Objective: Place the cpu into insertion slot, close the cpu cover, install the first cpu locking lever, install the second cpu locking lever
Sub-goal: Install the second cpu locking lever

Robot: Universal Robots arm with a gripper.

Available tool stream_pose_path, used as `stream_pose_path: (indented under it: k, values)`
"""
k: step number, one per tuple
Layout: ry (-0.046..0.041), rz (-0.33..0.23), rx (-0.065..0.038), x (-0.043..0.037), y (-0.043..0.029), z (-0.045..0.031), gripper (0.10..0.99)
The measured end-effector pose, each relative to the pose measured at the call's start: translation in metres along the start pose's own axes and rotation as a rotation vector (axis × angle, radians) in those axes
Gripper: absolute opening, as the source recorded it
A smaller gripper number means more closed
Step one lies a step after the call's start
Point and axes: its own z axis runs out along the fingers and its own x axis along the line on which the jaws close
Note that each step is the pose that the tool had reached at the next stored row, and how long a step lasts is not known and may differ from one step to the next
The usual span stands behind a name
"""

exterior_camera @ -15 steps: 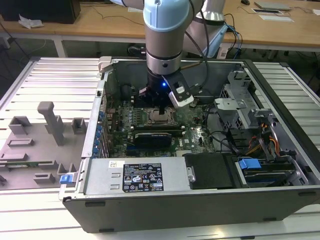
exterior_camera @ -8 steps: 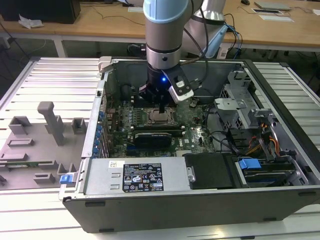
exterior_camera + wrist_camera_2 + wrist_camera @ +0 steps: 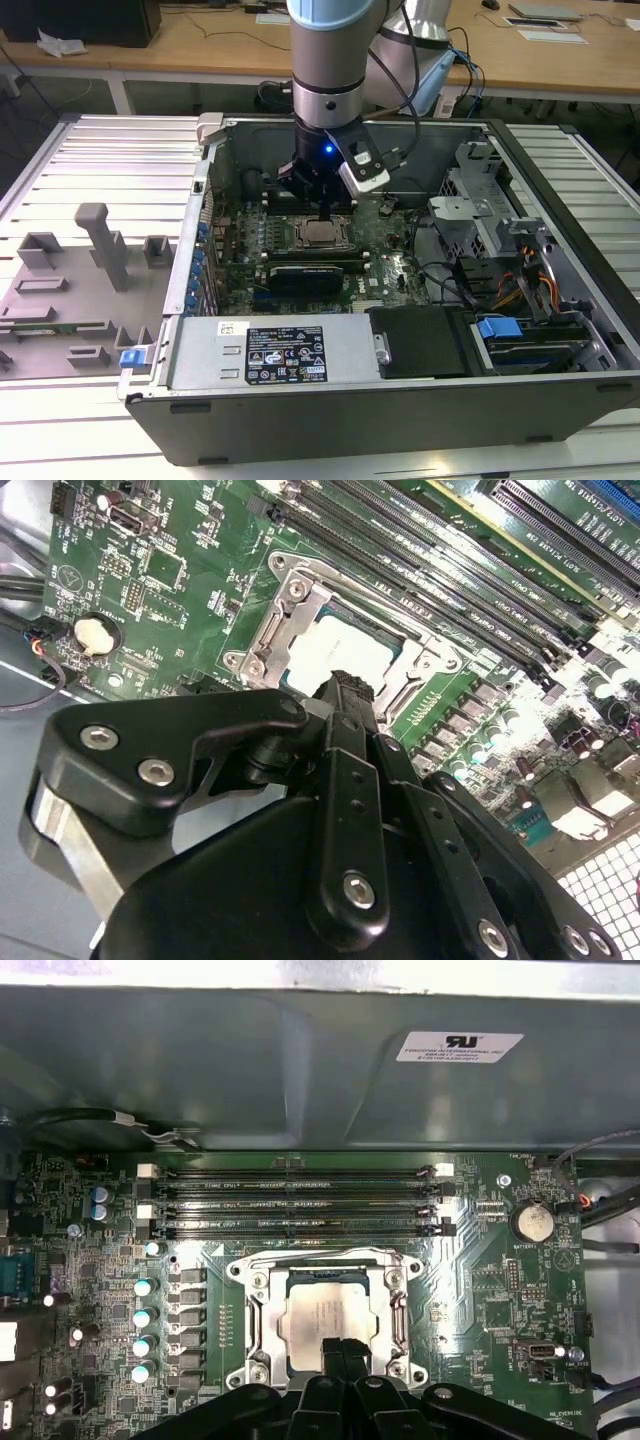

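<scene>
The cpu (image 3: 320,234) (image 3: 322,1312) (image 3: 335,650) lies flat in the socket on the green motherboard (image 3: 240,250), its pale metal top facing up. The cpu cover (image 3: 258,1312) (image 3: 275,620), a silvery frame, lies down around it. My gripper (image 3: 326,212) (image 3: 341,1348) (image 3: 347,688) hangs just above the cpu's edge nearest the wrist cameras, black fingers pressed together, shut with nothing between them. I cannot tell whether the tips touch the cpu or the cover. The gripper body hides that edge of the socket, and how the locking levers stand I cannot tell.
The open computer case (image 3: 560,200) walls in the board. Memory slots (image 3: 300,1200) run beside the socket, a long black card (image 3: 310,272) on its other side. A power supply (image 3: 280,350) and cables (image 3: 500,285) fill the near part. A grey fixture (image 3: 100,250) stands at the exterior view's left.
</scene>
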Motion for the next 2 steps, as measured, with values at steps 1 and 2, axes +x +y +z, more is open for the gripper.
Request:
stream_pose_path:
  k: [1, 2]
  values:
    - [0.0000, 0.000, 0.000, 0.0000, 0.0000, 0.0000, 0.106]
    - [0.0000, 0.000, 0.000, 0.0000, 0.0000, 0.0000, 0.106]
